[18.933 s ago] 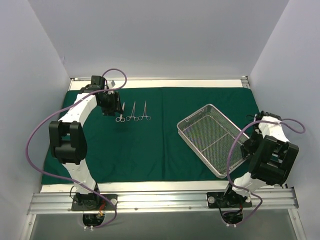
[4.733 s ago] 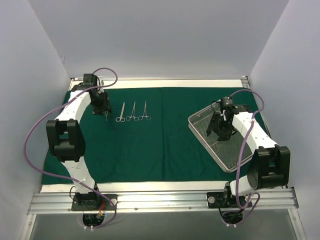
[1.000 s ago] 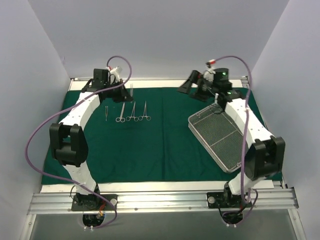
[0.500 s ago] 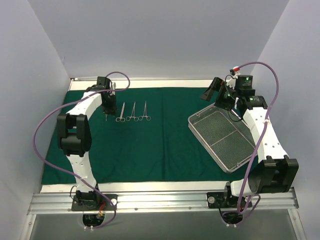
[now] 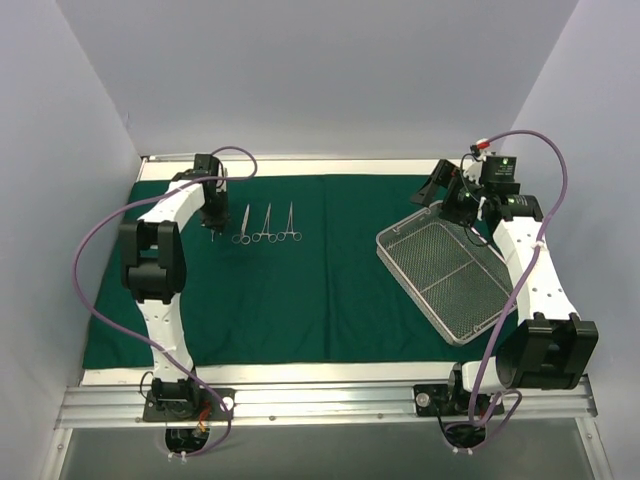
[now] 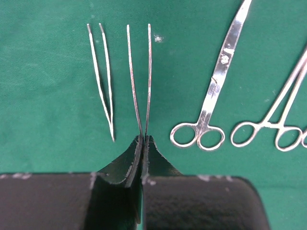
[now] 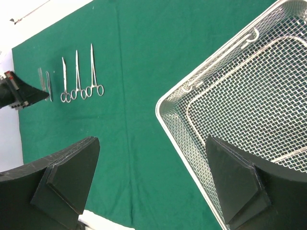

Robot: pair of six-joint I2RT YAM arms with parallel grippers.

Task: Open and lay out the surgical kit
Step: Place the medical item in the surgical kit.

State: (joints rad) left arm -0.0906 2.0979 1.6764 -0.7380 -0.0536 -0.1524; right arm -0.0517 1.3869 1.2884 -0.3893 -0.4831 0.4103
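Three pale walls (image 5: 320, 80) enclose the green drape (image 5: 320, 290); left gripper (image 6: 142, 139) pinches tweezers (image 6: 148, 72), right gripper (image 7: 151, 143) gapes wide.

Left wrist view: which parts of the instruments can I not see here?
- held tweezers: joined end hidden inside the shut left gripper.
- scissors: tips cut off by the top edge.
- clamp: front part cut off by the right edge.

We see a white counter (image 5: 340, 167) showing as a strip at the far side, pale grey walls (image 5: 320, 80) around it, and an aluminium rail (image 5: 330, 403) along its near edge.
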